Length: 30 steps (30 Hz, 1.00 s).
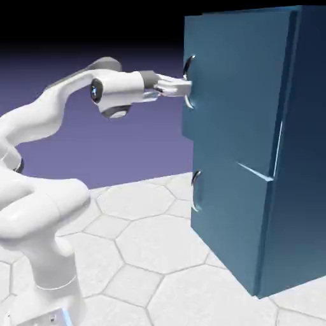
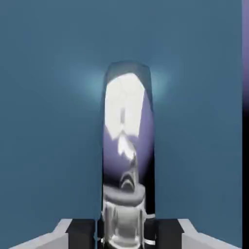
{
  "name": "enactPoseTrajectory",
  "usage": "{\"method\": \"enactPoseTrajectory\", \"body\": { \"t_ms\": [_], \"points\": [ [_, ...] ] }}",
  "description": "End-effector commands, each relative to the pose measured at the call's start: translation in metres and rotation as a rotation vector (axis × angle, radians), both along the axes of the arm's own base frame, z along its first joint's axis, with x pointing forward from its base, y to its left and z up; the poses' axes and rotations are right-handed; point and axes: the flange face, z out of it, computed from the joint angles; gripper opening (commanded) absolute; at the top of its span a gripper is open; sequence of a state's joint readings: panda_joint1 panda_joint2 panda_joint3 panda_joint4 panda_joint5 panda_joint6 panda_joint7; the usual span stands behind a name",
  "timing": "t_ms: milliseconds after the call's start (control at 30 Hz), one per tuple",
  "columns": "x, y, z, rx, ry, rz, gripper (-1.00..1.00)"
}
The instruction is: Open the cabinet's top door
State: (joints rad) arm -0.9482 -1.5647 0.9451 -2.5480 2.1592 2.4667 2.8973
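The tall blue cabinet (image 1: 255, 146) stands at the exterior view's right. Its top door (image 1: 235, 83) is the larger upper panel, with a curved silver handle (image 1: 189, 83) at its left edge. My gripper (image 1: 184, 85) reaches level from the left and is shut on that handle. In the hand view the shiny handle (image 2: 127, 146) fills the middle, running up from between the two grey fingertips (image 2: 80, 232), with the blue door (image 2: 48, 121) behind it. The top door looks slightly ajar, its lower edge standing out from the panel beneath.
The shorter lower door (image 1: 229, 223) carries its own silver handle (image 1: 195, 191). My white arm (image 1: 44, 191) rises from the lower left over the hexagon-patterned floor (image 1: 146, 255). The backdrop shows as a strip at the hand view's right edge (image 2: 245, 73).
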Motion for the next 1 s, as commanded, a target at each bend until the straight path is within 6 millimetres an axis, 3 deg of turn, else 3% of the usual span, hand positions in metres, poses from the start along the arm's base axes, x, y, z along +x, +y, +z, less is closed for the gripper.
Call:
{"method": "enactPoseTrajectory", "body": {
  "t_ms": [0, 233, 500, 967],
  "points": [
    [-0.006, -0.004, 0.000, 0.000, 0.000, 0.021, -1.00],
    [-0.045, -0.033, 0.000, 0.001, 0.000, 0.154, -1.00],
    [-0.098, -0.090, 0.000, 0.001, 0.000, 0.364, -1.00],
    [-0.151, -0.187, 0.000, 0.001, 0.001, 0.666, -1.00]
  ]
}}
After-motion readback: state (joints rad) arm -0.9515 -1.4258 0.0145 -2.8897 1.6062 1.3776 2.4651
